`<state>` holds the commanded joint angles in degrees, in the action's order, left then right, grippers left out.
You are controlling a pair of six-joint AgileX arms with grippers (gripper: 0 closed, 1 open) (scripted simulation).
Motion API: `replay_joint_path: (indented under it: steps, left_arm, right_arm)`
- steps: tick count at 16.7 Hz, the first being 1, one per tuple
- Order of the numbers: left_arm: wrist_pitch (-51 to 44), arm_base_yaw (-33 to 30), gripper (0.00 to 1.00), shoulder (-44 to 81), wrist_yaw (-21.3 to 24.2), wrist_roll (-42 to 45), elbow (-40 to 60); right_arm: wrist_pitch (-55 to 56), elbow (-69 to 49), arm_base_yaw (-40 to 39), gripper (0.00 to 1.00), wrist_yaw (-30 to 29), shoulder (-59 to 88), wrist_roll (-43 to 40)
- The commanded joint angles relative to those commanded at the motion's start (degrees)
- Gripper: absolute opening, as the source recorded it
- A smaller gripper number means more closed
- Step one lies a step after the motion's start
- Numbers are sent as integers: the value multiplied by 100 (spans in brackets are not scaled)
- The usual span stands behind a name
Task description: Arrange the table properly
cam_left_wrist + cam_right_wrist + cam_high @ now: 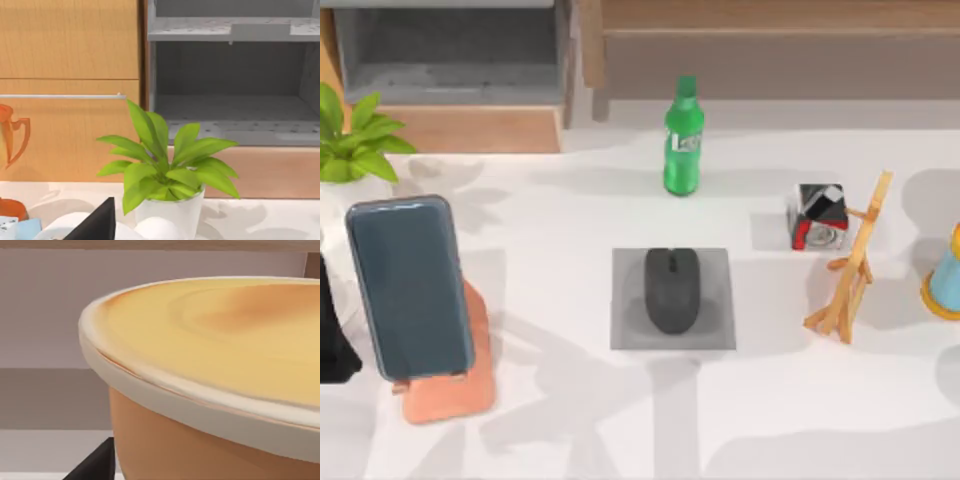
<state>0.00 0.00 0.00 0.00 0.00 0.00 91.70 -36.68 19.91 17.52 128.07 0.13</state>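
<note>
My left hand (332,340) sits dark at the counter's (570,215) nine o'clock edge, and I cannot tell whether it is spread or pressed together. The same goes for my right hand (95,464), close under a tan pot with a pale rim (210,390). The counter spreads white and smooth beneath everything. I judge it rigid and slick, nothing to grasp, so things on it may skid if nudged. From the left hand outward stand the phone (408,285) on its copper stand (455,385), then the mouse (672,290) on the grey mat (625,330) at centre. The green bottle (684,140) stands at twelve o'clock of the mouse, the wooden easel (850,275) at three.
</note>
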Motion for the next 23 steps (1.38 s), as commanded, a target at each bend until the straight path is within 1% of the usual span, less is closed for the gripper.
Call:
replay_joint_path:
  steps: [4,17,18,23]
  left_arm:
    - [0,0,100,0,0,0,0]
    - [0,0,100,0,0,0,0]
    - [0,0,100,0,0,0,0]
    - [0,0,100,0,0,0,0]
  right_arm:
    - [-41,-53,-15,100,-16,14,0]
    - [-41,-53,-15,2,-16,14,0]
    - [-41,-53,-15,0,-16,14,0]
    - [-41,-53,-15,0,-16,14,0]
